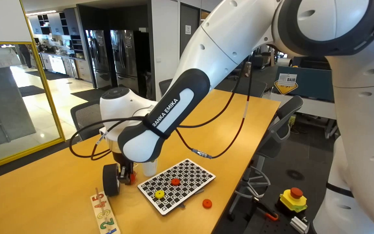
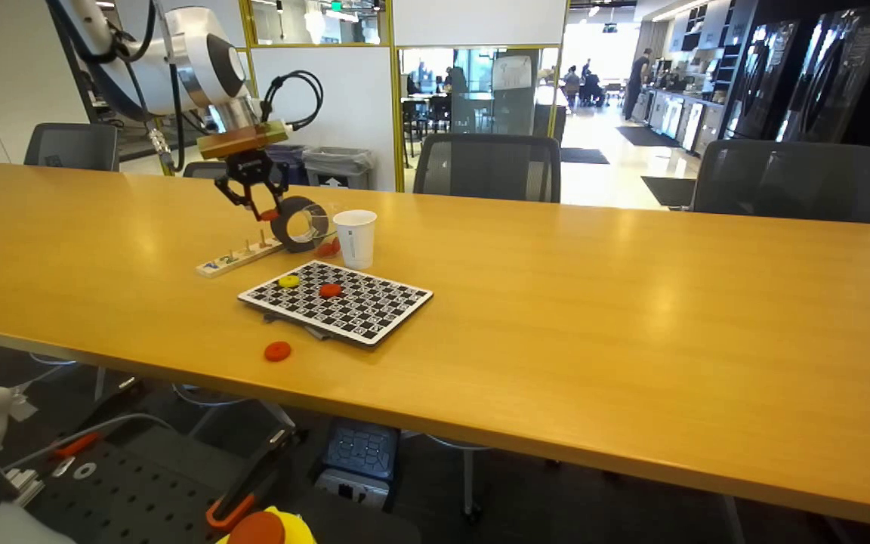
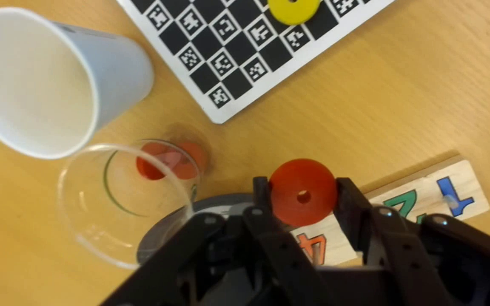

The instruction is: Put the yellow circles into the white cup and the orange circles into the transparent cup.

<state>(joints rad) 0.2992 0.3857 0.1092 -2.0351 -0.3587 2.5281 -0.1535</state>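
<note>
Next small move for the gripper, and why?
I'd probably carry the held orange circle sideways until it's over the mouth of the transparent cup, before letting go: in the wrist view the gripper pinches it clear of the cup's opening, to its right, and orange goes in that cup.

There was one flat round yellow disc [image 1: 159, 194] in sight. Three flat round orange-red discs [image 1: 175, 182] showed separately; some orange-red patches [image 3: 153, 163] showed too at the foot of the single clear plastic cup [image 3: 96, 204], but how many discs they were could not be told. The count also gave one white tapered cup [image 2: 357, 240], one black-and-white checkerboard panel [image 1: 188, 175], one thick black ring [image 1: 109, 180], one pale wooden strip [image 3: 427, 193] with five coloured numerals [image 1: 107, 223], and one long wooden desk [image 2: 631, 302].
</note>
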